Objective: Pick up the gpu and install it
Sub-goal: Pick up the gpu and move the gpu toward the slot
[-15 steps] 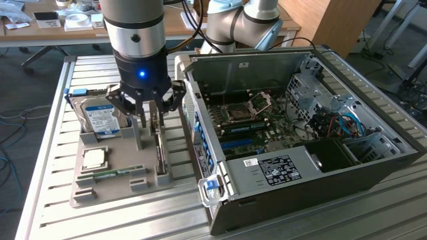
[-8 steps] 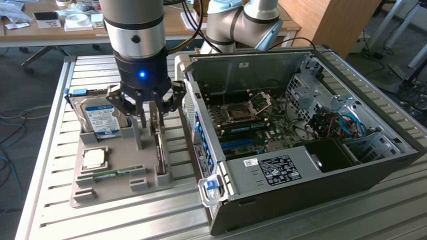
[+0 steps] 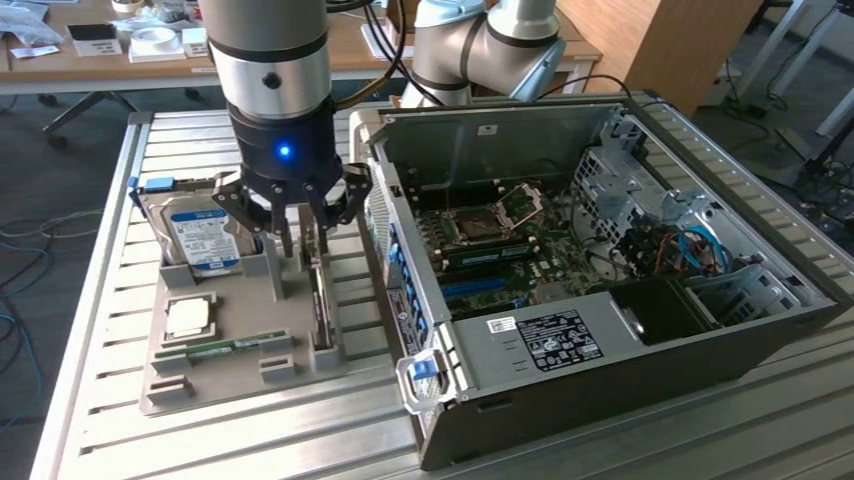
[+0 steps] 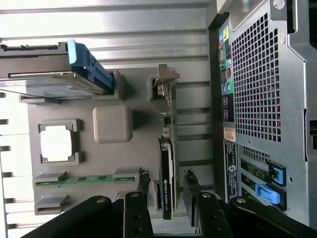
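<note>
The gpu (image 3: 322,305) stands on edge in a slot of the grey holder tray (image 3: 240,385), a thin dark card with a silver bracket at its far end. In the wrist view the gpu (image 4: 167,168) shows edge-on with a black fan housing. My gripper (image 3: 302,238) hangs right above it, open. Its two fingertips (image 4: 143,178) straddle the card's near end, one on each side, with a gap to the card on both sides. The gripper (image 4: 166,177) holds nothing.
The tray also carries a silver hard drive (image 3: 200,235) with a blue-white label, a square processor (image 3: 190,318) and a green memory stick (image 3: 220,348). The open computer case (image 3: 747,330) lies at the exterior view's right, motherboard (image 3: 494,240) exposed. Its rear panel (image 4: 257,99) stands close beside the tray.
</note>
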Tool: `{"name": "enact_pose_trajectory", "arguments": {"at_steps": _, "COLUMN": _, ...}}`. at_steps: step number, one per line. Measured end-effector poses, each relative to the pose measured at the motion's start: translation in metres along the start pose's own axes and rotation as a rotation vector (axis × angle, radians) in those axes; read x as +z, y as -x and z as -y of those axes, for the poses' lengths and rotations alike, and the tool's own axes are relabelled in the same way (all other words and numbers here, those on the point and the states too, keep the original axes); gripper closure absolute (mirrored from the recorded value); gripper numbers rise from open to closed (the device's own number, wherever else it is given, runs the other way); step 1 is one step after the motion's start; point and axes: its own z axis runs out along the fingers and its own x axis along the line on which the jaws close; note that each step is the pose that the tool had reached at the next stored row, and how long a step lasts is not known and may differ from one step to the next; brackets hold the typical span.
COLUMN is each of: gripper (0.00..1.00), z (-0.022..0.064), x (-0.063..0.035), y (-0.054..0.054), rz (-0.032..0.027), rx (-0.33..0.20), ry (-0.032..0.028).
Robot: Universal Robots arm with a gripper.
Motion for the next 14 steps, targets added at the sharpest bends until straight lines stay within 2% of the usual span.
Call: {"name": "enact_pose_trajectory", "arguments": {"at_steps": 14, "gripper": 0.58, "z": 0.0002, "x": 0.0026, "y": -0.0009, "rz": 0.0003, "rx": 0.000, "ry": 0.0003}}
